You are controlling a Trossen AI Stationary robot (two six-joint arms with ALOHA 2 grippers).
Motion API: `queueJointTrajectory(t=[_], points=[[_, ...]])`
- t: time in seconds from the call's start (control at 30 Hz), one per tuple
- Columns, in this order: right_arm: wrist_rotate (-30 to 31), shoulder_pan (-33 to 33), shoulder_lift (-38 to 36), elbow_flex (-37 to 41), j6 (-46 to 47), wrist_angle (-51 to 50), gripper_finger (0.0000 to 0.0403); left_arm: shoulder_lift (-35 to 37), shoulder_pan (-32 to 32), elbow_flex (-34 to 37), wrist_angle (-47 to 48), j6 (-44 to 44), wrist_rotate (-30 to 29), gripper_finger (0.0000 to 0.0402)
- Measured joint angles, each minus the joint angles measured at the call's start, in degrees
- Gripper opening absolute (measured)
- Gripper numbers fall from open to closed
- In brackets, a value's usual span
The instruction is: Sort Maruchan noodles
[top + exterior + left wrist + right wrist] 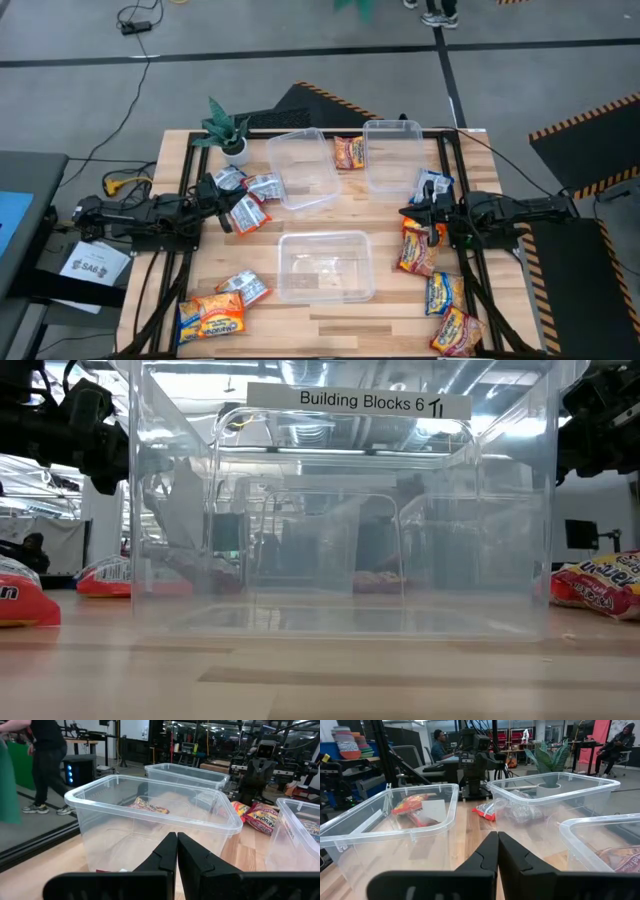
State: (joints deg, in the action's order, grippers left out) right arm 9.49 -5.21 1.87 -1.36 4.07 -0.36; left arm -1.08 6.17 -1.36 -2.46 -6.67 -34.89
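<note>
Maruchan noodles packets lie flat on the wooden table in the high view. A blue-white and red cluster (247, 200) sits at the left, orange ones (212, 315) at the near left, and several (418, 248) along the right edge. One (348, 152) lies between the two far tubs. My left gripper (224, 200) is shut, level, above the left cluster. My right gripper (406, 212) is shut, level, at the right, pointing toward the table's middle. In the wrist views, the fingers of the left gripper (177, 851) and of the right gripper (497, 851) meet with nothing between them.
Three clear plastic tubs stand on the table: far middle (303, 168), far right (393, 153) and near middle (325, 265). A small potted plant (228, 130) stands at the far left corner. People are in the room beyond the table.
</note>
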Motion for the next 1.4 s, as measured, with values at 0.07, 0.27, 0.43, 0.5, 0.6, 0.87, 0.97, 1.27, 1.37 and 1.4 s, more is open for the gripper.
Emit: queueJointTrajectory(t=[0.07,0.27,0.43,0.5,0.6,0.87,0.97,1.27,1.37,1.4], points=[[-0.01,0.00,0.00,-0.01,0.00,0.00,0.0028,-0.01,0.01,0.01,0.01,0.00,-0.01,0.0000],[-0.01,0.00,0.00,0.01,-0.01,0.00,0.0028,-0.01,0.00,0.00,0.00,0.00,0.00,0.0000],[-0.01,0.00,0.00,0.04,0.10,0.58,0.0028,-0.02,0.01,0.01,0.01,0.00,-0.02,0.0000],[0.01,0.00,-0.02,0.38,3.01,3.77,0.0028,-0.01,0.01,0.00,0.01,0.02,-0.01,0.0000],[1.31,0.00,0.09,0.48,16.74,20.12,0.0028,0.00,0.00,0.00,0.02,0.02,0.00,0.0000],[10.23,0.28,2.90,-4.77,38.35,43.99,0.0030,0.00,0.01,0.01,0.00,0.02,-0.02,0.0000],[5.09,-1.27,8.94,-13.51,40.10,31.07,0.0042,0.00,0.00,0.01,0.02,0.01,-0.02,0.0000],[-11.54,-10.48,31.44,-47.95,46.66,-44.93,0.0178,-0.02,0.01,0.01,0.02,0.01,-0.01,0.0000],[-13.13,-15.28,38.17,-51.69,57.07,-61.05,0.0224,-0.02,0.02,0.01,0.01,0.02,-0.02,0.0000],[-13.04,-16.75,39.89,-51.81,61.68,-64.78,0.0235,-0.02,0.01,0.00,0.02,0.02,-0.02,0.0000]])
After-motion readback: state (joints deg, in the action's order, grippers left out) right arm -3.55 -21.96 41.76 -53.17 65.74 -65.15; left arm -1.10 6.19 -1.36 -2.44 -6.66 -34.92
